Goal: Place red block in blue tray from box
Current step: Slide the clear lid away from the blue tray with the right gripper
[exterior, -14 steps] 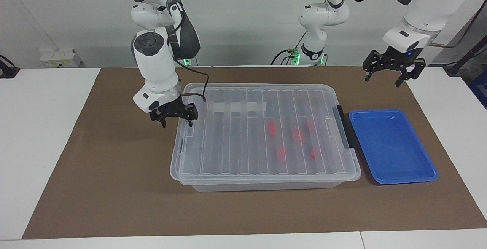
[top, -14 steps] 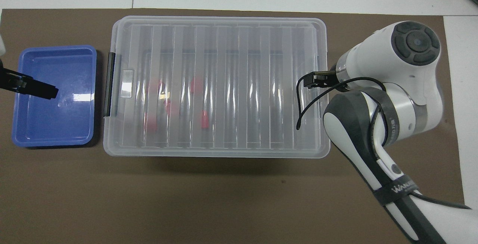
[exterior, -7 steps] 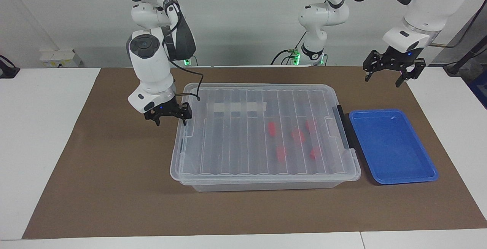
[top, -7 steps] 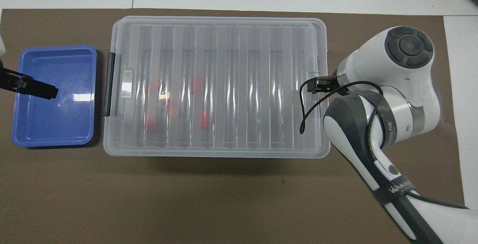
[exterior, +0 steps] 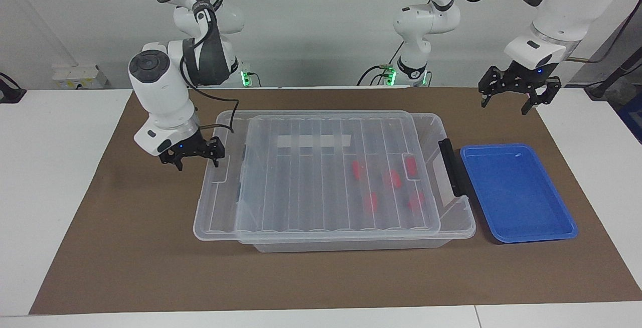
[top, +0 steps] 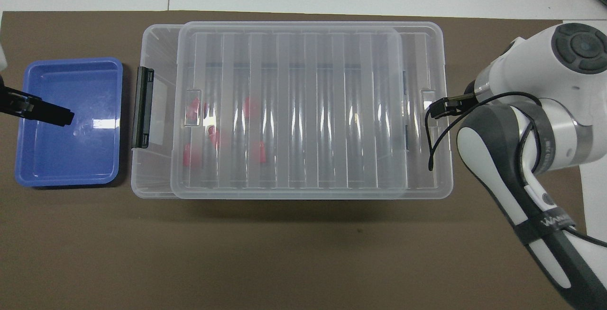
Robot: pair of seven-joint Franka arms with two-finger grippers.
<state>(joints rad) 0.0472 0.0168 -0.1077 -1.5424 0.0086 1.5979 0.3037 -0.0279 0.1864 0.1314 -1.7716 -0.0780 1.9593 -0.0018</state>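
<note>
Facing view, items by size, all placed relative to the box [exterior: 351, 240]. Surface [exterior: 125, 248]: brown mat beneath it. Box: clear bin, ribbed lid [exterior: 331, 172] slid off-centre toward the right arm's end, presumably to open access. Blue tray [exterior: 516, 192]: just beside the box at the left arm's end, empty, ready for the block. Right end effector [exterior: 192, 153]: fingers spread, at the lid's overhanging edge, contact uncertain. Left end effector [exterior: 519, 92]: spread, waiting above the mat near the tray. Red block [exterior: 411, 165]: inside the box, among four alike.

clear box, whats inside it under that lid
Through the lid, slid toward the right arm's end, the box shows five red blocks near its blue-tray end. The ribbed lid blurs their exact poses.
</note>
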